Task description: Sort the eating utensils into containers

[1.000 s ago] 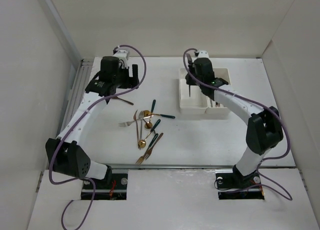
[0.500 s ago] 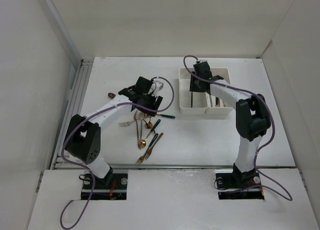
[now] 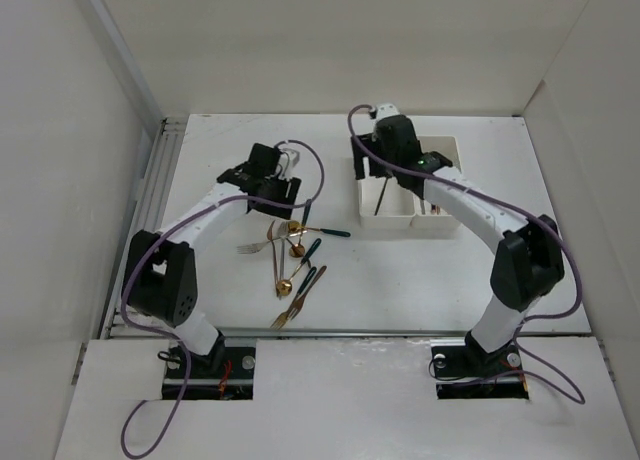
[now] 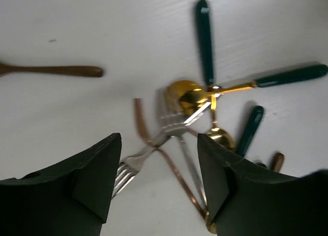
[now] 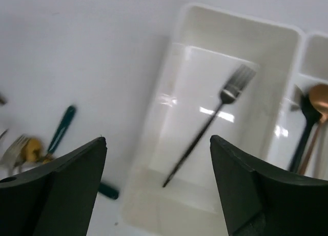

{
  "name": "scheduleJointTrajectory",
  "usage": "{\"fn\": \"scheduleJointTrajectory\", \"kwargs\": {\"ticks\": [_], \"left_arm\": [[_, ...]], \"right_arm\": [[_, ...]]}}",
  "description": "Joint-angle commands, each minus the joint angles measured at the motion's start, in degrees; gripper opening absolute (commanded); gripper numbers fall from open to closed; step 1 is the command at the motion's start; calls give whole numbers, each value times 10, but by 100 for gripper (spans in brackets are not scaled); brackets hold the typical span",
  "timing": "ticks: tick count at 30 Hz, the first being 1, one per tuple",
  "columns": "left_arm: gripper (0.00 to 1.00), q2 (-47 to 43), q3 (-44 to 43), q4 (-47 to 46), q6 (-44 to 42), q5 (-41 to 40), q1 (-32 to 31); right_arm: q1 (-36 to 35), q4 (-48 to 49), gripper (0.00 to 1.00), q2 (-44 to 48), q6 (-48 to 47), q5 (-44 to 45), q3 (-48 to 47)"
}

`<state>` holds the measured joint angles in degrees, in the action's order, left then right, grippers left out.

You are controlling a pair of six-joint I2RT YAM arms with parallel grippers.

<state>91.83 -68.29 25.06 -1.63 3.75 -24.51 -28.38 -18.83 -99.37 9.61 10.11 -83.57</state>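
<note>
**Top external.** The left gripper (image 3: 283,188) hangs over the far end of the loose utensils (image 3: 292,260), which lie fanned across one another on the table (image 3: 200,280). The right gripper (image 3: 385,168) sits above the white containers (image 3: 412,219). Below its fingers a dark-handled fork (image 3: 380,196) lies in one bin.

**Left wrist.** The left gripper (image 4: 159,143) is released, its jaws parted with nothing between them. Under the gap lies a silver fork (image 4: 134,161) crossed by a copper knife (image 4: 169,166). Beyond the fingertips is a gold spoon (image 4: 184,92) among green handles. A brown-handled piece (image 4: 56,70) lies apart, far to the gripper's left. The jaws look lined up astride the silver fork, probably because it lies on top of the tangle and can lift free.

**Right wrist.** The right gripper (image 5: 158,143) is spread wide and holds nothing. The dark-handled fork (image 5: 210,123) rests slantwise on the floor of the fork bin (image 5: 177,36) straight under the jaws. To the gripper's right, the spoon bin (image 5: 307,56) holds a copper spoon (image 5: 320,95) and a dark one, so forks and spoons appear to be kept in separate bins. The unsorted pieces show blurred at the gripper's left.
</note>
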Motion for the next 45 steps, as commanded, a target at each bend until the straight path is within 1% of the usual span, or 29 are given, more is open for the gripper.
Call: {"fn": "scheduleJointTrajectory", "kwargs": {"ticks": [1,2,4,5,6,7,8,9,10,11,18,22,28,34,37,38,41,45], "left_arm": [[58,-44,-16,-3,16,-24,82],[59,-51,-16,-3,24,-31,103],[59,-58,-22,-3,33,-37,144],[59,-58,-22,-3,41,-37,184],[59,-65,-22,-3,41,-37,204],[59,-65,-22,-3,49,-37,223],[59,-80,-17,-3,49,-32,254],[59,-86,-17,-3,54,-26,268],[59,-92,-8,-3,54,-26,278],[59,-106,5,-8,54,-19,295],[60,-155,53,-34,54,-7,326],[60,-155,53,-34,54,-1,338],[60,-150,42,-34,59,5,338],[60,-139,42,-34,59,10,338],[60,-139,42,-34,59,10,338],[60,-139,42,-34,59,10,338],[60,-144,42,-34,59,10,344],[60,-144,42,-34,59,10,344]], "right_arm": [[-75,-6,87,8,-111,-60,6],[-104,-25,87,-4,-121,-68,-11],[-128,-41,86,-44,-143,-75,-27],[-146,-47,86,-59,-143,-75,-46],[-146,-56,84,-89,-143,-75,-55],[-153,-61,77,-105,-143,-81,-66],[-153,-68,71,-120,-143,-93,-77],[-153,-81,64,-135,-143,-93,-98],[-153,-88,52,-160,-137,-93,-107],[-153,-94,50,-170,-130,-81,-120],[-153,-94,50,-194,-124,-45,-107],[-153,-100,50,-212,-124,-45,-102],[-153,-105,50,-217,-124,-50,-76],[-153,-112,50,-239,-124,-37,-83],[-153,-125,48,-253,-119,-25,-96],[-153,-125,46,-253,-119,-25,-96],[-159,-132,46,-253,-119,-14,-101],[-159,-125,46,-218,-108,-7,-83]]}}
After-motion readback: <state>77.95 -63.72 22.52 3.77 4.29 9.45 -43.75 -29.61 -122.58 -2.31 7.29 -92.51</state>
